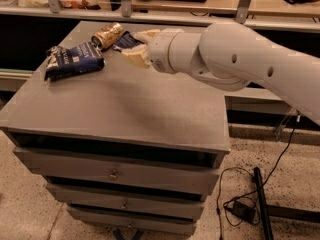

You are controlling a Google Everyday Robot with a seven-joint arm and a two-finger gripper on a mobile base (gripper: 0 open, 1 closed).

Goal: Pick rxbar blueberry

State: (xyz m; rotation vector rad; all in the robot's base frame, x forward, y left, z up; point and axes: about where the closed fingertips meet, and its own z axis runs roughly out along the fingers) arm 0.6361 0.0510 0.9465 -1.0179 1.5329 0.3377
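The rxbar blueberry (123,41) is a small dark flat bar above the grey cabinet top (150,109), just right of the gold can. My gripper (131,45) reaches in from the right on the white arm (240,59). Its pale fingers (134,58) are at the near end of the bar, one on each side, and they hide part of it. I cannot tell whether they touch the wrapper.
A gold metal can (106,35) lies on its side left of the bar. A puffy dark-blue snack bag (72,60) lies at the left edge. Drawers (115,171) are below the top. A shelf rail (125,4) runs behind. A cable (240,209) lies on the floor at right.
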